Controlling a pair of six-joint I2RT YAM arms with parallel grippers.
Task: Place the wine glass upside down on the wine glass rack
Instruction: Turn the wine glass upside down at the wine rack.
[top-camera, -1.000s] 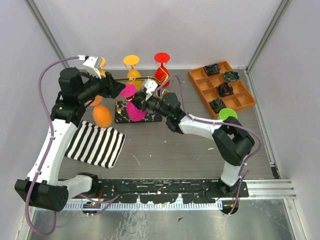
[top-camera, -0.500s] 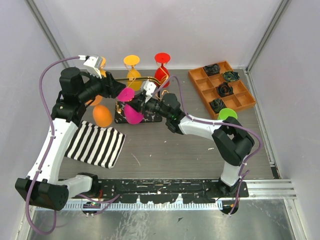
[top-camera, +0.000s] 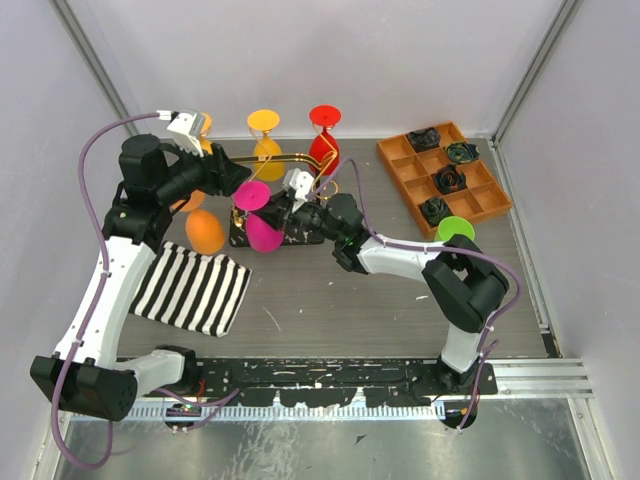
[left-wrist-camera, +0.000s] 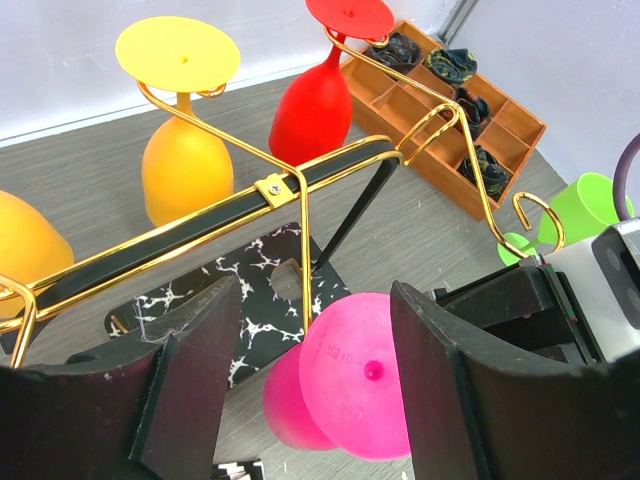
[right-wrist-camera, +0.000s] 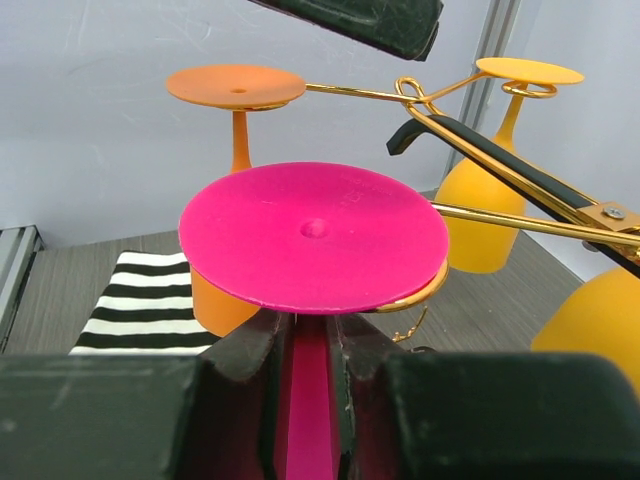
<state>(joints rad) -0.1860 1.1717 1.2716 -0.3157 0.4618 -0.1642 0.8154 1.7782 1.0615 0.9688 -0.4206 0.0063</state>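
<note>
The wine glass rack (left-wrist-camera: 280, 187) stands far-centre, with other glasses (top-camera: 323, 150) already hanging from it. The left gripper (top-camera: 236, 180) hovers beside it, jaws apart and empty. The right gripper (right-wrist-camera: 310, 340) clamps the stem of the inverted pink wine glass (right-wrist-camera: 313, 235), whose foot is by a near hook. Seating and release seem left.

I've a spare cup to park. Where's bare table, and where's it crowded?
Bare: the stretch in front of the marbled base, between striped cloth and right arm. Crowded: the wine glass rack, with hung glasses, pink glass, left claw and right claw bunched.
</note>
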